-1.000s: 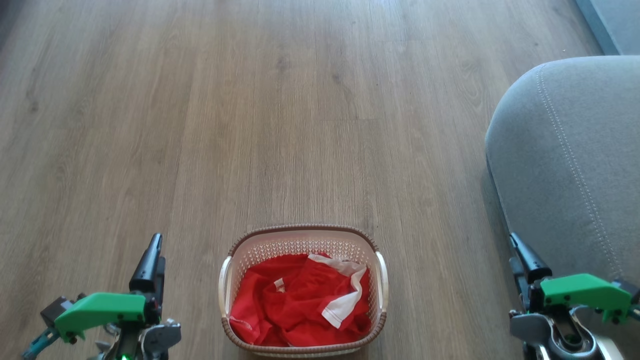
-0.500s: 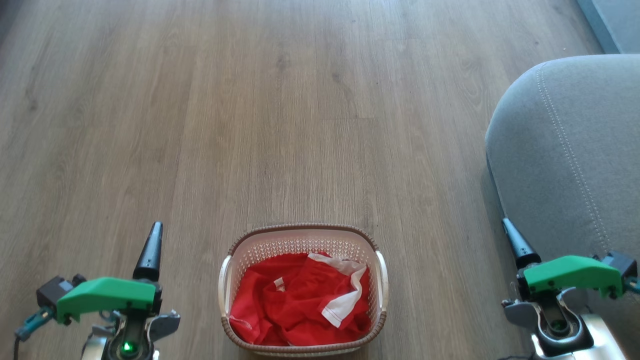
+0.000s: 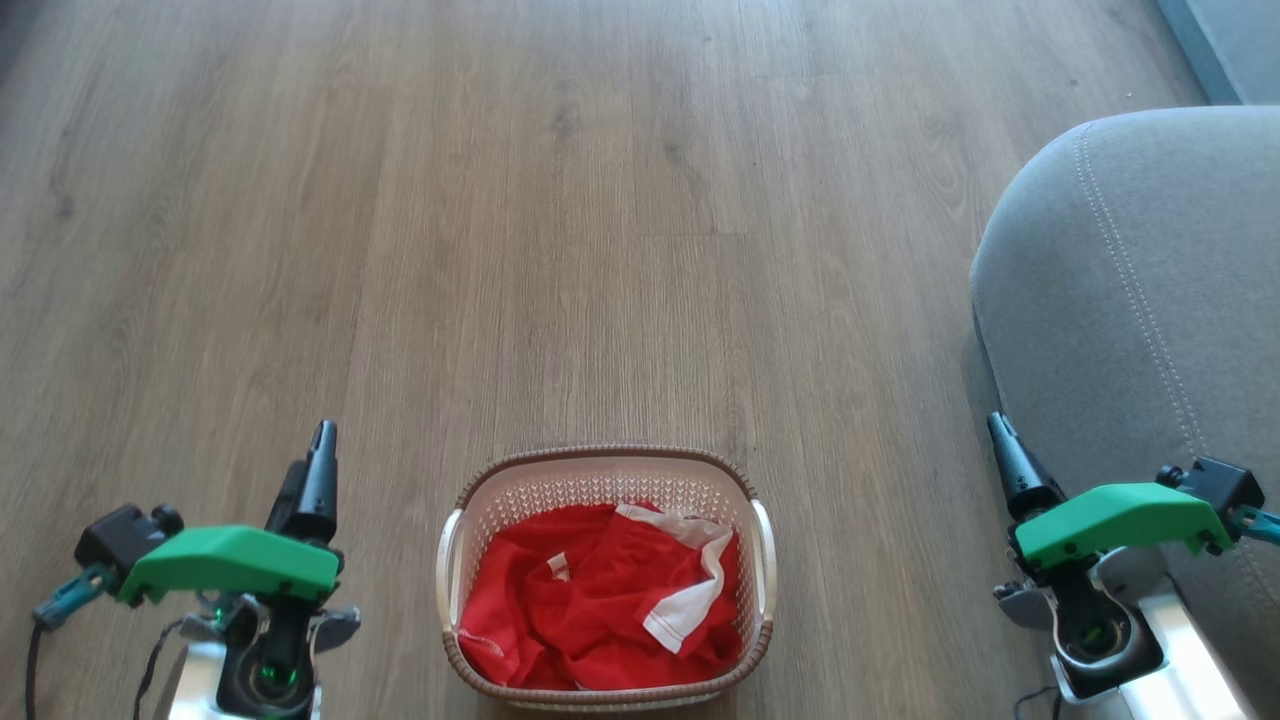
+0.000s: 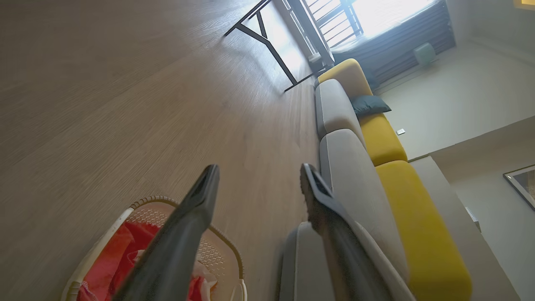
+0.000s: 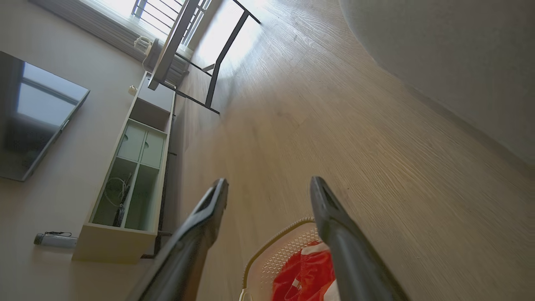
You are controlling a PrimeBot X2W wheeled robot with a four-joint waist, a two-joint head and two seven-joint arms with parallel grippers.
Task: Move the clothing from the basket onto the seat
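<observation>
The red clothing (image 3: 590, 600) lies crumpled inside the basket (image 3: 600, 488), with a white trim band showing on top. The basket stands on the wooden floor (image 3: 600, 200), between the two arms. The grey seat (image 3: 1150, 300) rises to its right, apart from it. The left pincer (image 4: 259, 169) hangs left of the basket, fingers spread wide, gripping and touching nothing. The right pincer (image 5: 268, 181), near the seat's edge, is likewise wide apart and empty.

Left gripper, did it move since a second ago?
Yes. The left gripper has moved forward: its fingertip was about level with the far rim of the basket and now reaches past it.
</observation>
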